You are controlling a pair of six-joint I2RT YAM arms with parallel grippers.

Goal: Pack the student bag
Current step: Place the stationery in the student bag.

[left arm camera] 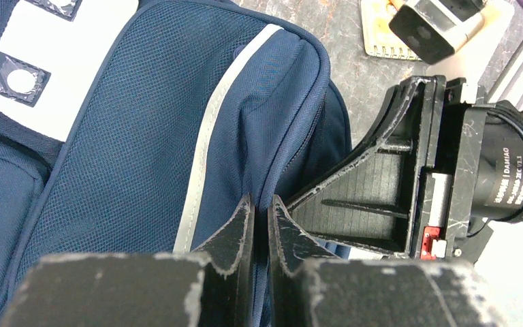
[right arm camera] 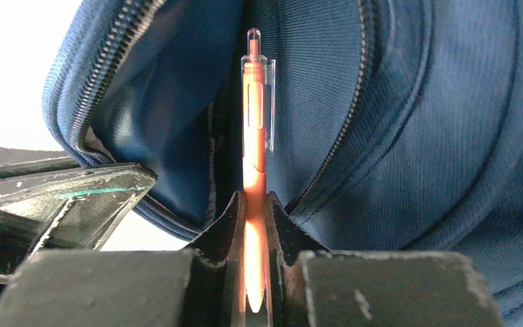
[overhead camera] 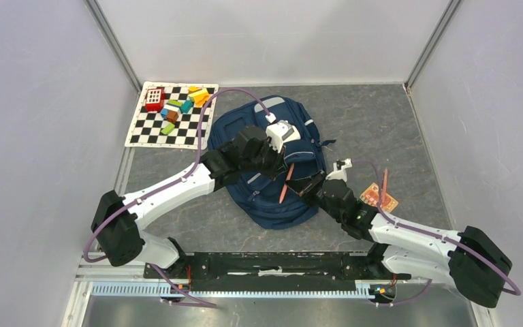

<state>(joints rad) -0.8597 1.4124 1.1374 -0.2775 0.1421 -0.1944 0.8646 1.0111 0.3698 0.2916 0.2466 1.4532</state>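
Observation:
The navy student bag lies in the middle of the table, with a grey stripe down its front pocket. My left gripper is shut on a fold of the bag's fabric by the pocket's zip edge and holds it up. In the top view the left gripper is over the bag's centre. My right gripper is shut on an orange pen. The pen points into the gaping zipped pocket. From above, the right gripper sits at the bag's right side, close to the left one.
A checkered mat with coloured blocks lies at the back left. An orange notebook with a thin reddish stick beside it lies right of the bag. Grey walls close in the table on three sides.

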